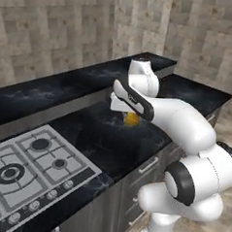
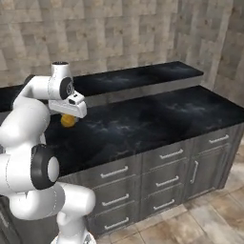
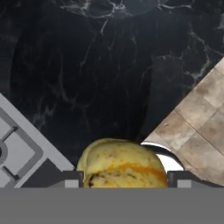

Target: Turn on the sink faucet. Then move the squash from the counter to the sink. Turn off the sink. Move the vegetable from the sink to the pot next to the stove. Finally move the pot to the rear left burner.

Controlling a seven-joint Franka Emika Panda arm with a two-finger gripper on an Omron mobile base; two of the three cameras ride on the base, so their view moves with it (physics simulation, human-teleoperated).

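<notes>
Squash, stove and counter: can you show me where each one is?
squash (image 3: 124, 164), hand view, its mottled yellow front.
stove (image 1: 29, 168), left base view, bare steel between burners.
counter (image 2: 157, 116), right base view, bare black top.

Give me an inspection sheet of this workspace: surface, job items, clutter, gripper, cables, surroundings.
Surface: the counter, glossy black marble, with a raised ledge behind.
Job's things: the squash, yellow, sits between the fingertips, apparently held just above the counter; the stove lies left of it, burners bare.
Clutter: nothing seen.
Grippers: the gripper is closed on the squash, one fingertip at each side.
Cables: nothing seen.
Surroundings: tiled wall, grey drawers below, tiled floor.
</notes>
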